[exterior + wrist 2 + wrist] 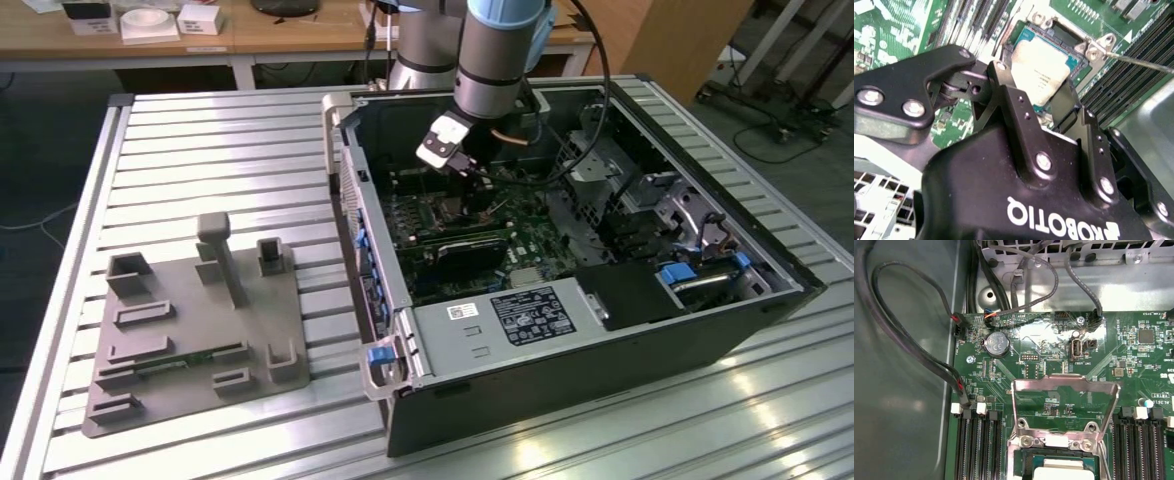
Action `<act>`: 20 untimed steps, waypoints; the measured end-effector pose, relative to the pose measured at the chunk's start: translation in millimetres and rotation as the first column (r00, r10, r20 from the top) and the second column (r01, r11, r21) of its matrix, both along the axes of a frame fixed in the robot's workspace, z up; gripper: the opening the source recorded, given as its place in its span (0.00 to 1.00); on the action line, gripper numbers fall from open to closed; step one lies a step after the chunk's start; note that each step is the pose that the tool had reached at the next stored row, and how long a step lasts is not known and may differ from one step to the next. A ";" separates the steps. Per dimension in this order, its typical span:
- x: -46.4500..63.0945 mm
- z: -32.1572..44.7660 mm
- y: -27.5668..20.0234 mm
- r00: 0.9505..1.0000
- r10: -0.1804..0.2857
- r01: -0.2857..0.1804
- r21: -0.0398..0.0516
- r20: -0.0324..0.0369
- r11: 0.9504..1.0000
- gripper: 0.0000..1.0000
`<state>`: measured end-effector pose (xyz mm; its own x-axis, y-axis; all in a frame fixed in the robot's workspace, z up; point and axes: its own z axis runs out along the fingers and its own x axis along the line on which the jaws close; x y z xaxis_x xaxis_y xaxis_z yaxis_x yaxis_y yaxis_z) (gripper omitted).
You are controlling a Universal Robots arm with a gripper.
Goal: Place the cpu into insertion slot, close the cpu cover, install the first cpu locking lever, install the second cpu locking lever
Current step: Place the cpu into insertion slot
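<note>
Your tool (1035, 86) is down over the cpu (1043, 62). The chip lies flat in the insertion slot (1063, 33), silver top up. You cannot tell whether the tool is clamped on it or has let go.

The first wrist view gives you what that one hides: the cpu cover (1064, 382) stands raised, hinged at the slot's edge, with bare green board showing through its window. The cpu (1061, 474) and the insertion slot (1025, 461) sit just below it, memory slots (976, 450) to either side, a coin battery (996, 343) and black cables (904, 340) further off.

In the exterior view, the tool (467, 185) reaches into an open computer case (587, 335) on a ribbed metal counter (200, 150). A grey fixture plate (187, 340) lies well apart toward the exterior view's left. A wooden counter (267, 40) stands behind, over dark floor (40, 180).
</note>
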<state>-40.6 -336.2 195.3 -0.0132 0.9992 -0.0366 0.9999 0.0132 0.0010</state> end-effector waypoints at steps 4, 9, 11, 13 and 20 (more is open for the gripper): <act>0.0 0.0 0.4 1.000 -0.003 0.003 -0.001 0.000 1.000 0.54; 0.0 0.0 2.4 1.000 -0.018 0.018 0.000 0.000 1.000 0.54; 0.0 0.0 2.4 1.000 -0.018 0.018 -0.001 0.000 1.000 0.54; 0.0 -0.2 2.4 1.000 -0.018 0.018 0.000 0.000 1.000 0.54; -0.1 -2.2 4.1 1.000 -0.018 0.018 0.000 0.000 1.000 0.54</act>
<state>-40.8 -332.0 193.1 0.0050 0.9993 -0.0367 1.0000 -0.0049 0.0006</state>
